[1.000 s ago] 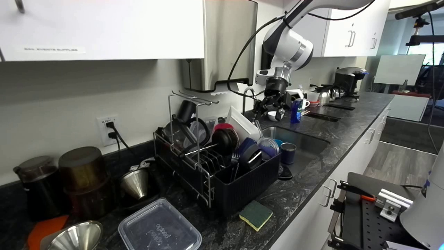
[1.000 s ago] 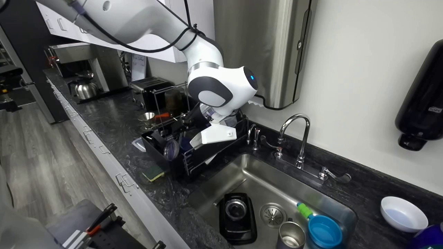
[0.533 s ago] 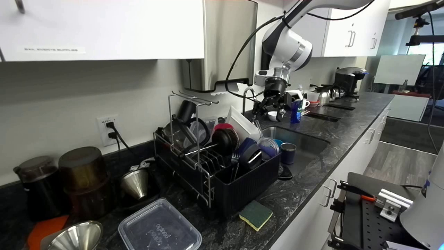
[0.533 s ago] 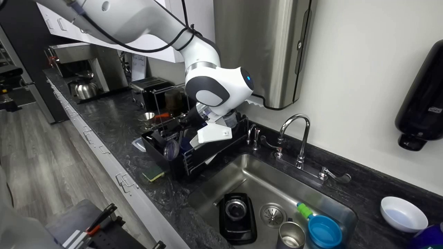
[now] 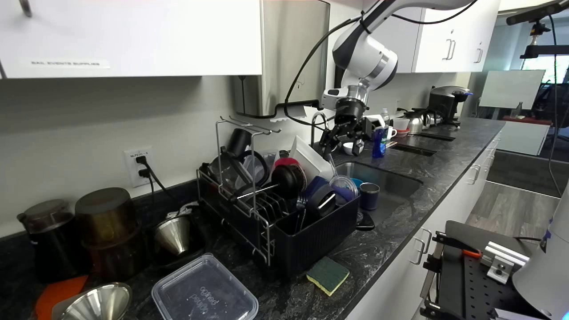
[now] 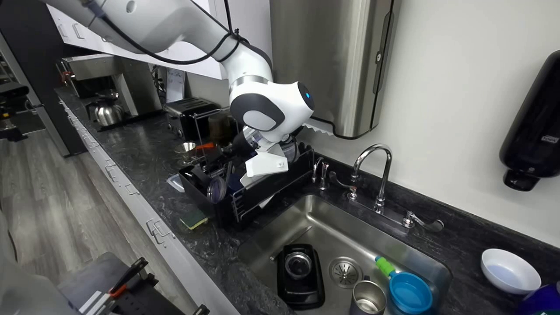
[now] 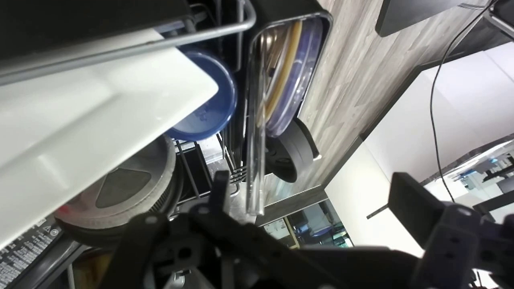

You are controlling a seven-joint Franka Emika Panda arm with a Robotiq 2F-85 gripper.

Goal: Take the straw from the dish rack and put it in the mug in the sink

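The clear straw [image 7: 255,160] stands up out of the black dish rack [image 5: 311,240]; it shows in both exterior views [image 5: 331,163] [image 6: 229,172]. My gripper [image 7: 313,190] is open and empty above the sink end of the rack [image 6: 197,192]. In the wrist view the straw's free end lies between the fingers, much nearer the left finger; I cannot tell whether they touch. The gripper [image 5: 341,146] is just above the straw's top in an exterior view. The mug [image 6: 367,299] stands upright in the sink [image 6: 337,238], and it also shows in an exterior view [image 5: 369,198].
A white dish [image 7: 100,108], a blue cup [image 7: 204,108] and dark lids crowd the rack beside the straw. A chrome faucet [image 6: 383,175] rises behind the sink. A black tray [image 6: 286,284] and a blue strainer-like bowl [image 6: 410,292] lie in the sink. A sponge [image 5: 328,273] lies beside the rack.
The arm and open gripper have moved slightly left, toward the rack and the straw's top. The straw, mug and other objects have not moved.
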